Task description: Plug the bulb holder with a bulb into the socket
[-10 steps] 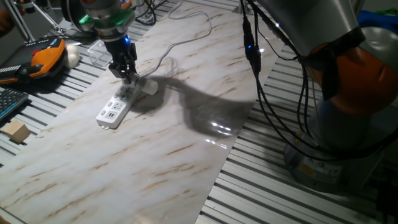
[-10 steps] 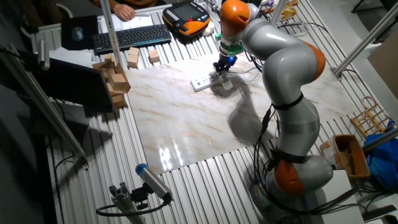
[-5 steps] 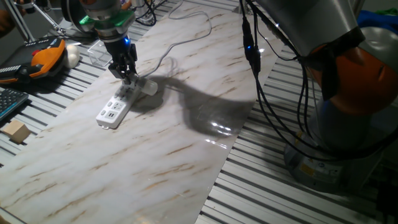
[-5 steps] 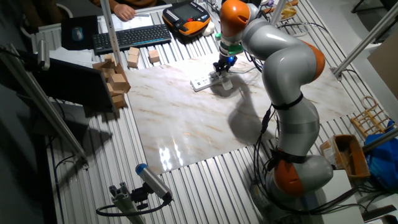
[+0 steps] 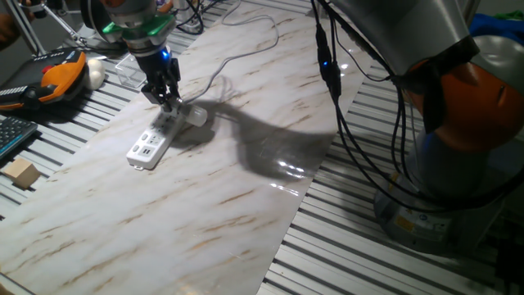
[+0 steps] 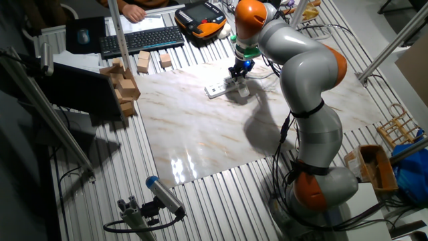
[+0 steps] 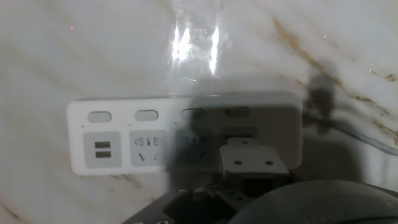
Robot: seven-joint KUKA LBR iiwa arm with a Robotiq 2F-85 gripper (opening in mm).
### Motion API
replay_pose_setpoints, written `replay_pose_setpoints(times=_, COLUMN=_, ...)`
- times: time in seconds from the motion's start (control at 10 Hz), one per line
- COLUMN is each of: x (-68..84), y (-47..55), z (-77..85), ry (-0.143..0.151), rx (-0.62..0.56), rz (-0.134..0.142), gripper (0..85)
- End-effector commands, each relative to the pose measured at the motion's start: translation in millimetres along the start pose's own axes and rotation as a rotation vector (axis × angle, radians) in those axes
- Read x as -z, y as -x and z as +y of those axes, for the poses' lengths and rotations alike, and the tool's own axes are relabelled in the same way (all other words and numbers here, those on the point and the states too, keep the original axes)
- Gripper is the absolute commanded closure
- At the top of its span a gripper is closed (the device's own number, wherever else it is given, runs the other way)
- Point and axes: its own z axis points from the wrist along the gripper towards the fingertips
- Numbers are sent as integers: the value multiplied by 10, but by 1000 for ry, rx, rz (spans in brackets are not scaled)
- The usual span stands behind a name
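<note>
Gleaming marble slab (image 7: 74,56), boxy socket (image 7: 124,134)

Black keyboard (image 6: 142,40), orange pendant (image 6: 200,17), wooden blocks (image 6: 123,82) beside the marble-patterned board (image 6: 200,127); clear box (image 5: 131,72).

From my hand view the gripper (image 7: 249,180) fingertips are cut off below; its shadow darkens the socket (image 7: 186,134); holder contact I can't tell.

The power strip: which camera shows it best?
The hand view: the power strip spans just over half the picture's width, with its outlets and buttons plain, though shadowed at one end. One fixed view shows it small under the gripper; the other fixed view shows it larger, with its outlets visible.
</note>
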Motion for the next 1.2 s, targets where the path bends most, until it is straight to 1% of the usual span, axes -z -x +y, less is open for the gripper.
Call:
replay_pose_setpoints(times=0.0, x=-20, y=8, z=8, ry=0, rx=-1, rz=1, gripper=850)
replay_pose_setpoints(times=0.5, x=-56, y=87, z=31, ry=2, rx=-6, rz=4, gripper=850)
replay_pose_setpoints(times=0.8, x=-112, y=131, z=33, ry=8, rx=1, rz=0, gripper=850)
replay_pose_setpoints(times=0.9, x=-113, y=137, z=31, ry=5, rx=2, rz=-1, gripper=850)
replay_pose_setpoints(times=1.1, x=-98, y=137, z=45, ry=9, rx=-16, rz=8, gripper=850)
